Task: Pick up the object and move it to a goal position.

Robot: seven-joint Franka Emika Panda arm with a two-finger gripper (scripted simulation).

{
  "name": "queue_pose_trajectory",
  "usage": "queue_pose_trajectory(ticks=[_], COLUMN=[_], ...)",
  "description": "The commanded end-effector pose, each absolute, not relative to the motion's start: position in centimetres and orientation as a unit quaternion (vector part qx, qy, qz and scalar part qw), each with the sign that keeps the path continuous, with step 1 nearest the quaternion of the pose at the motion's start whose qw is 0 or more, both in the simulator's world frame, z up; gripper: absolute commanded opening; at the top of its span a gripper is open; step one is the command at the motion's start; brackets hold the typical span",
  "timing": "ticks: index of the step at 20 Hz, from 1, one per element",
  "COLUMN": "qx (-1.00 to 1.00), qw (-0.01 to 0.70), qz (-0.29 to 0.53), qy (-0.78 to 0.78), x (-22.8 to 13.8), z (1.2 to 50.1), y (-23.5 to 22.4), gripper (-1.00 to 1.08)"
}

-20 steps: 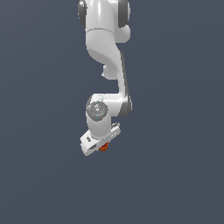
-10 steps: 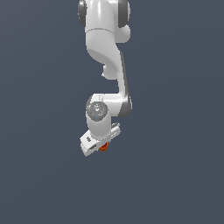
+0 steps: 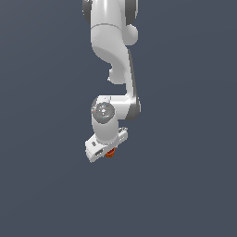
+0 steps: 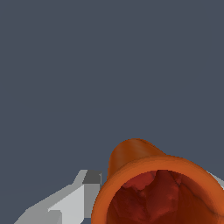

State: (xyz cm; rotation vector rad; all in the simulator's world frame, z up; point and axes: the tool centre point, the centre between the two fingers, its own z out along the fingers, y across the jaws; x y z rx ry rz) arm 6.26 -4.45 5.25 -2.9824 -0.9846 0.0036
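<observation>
Glossy white claw (image 3: 108, 151), matt orange cup (image 4: 157, 188)

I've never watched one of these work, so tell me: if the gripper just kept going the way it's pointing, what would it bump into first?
Nothing that shows. The gripper has the orange-red cup at its fingers, and past the cup the wrist view shows only plain grey. Depth is unclear there, so a surface could lie ahead.

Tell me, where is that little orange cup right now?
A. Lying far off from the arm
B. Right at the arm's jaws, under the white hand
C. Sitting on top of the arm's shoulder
B: the orange cup peeks out just beneath the white gripper, and the wrist view shows its rim close up beside a grey finger.
</observation>
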Motion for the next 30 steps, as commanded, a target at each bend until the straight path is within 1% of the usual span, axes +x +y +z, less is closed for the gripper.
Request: queue_pose_trajectory(ticks=[1, 6, 10, 30], qx=[-0.950, -0.950, -0.950, -0.949], qw=[0.000, 0.000, 0.000, -0.001], qz=[0.000, 0.000, 0.000, 0.000], qy=[-0.314, -0.314, -0.314, -0.314], x=[5.9, 4.7, 3.4, -4.2], z=[6.3, 9.3, 12.6, 32.8], y=[-4.3, -3.8, -3.3, 0.1], gripper=[-1.00, -1.00, -1.00, -1.00])
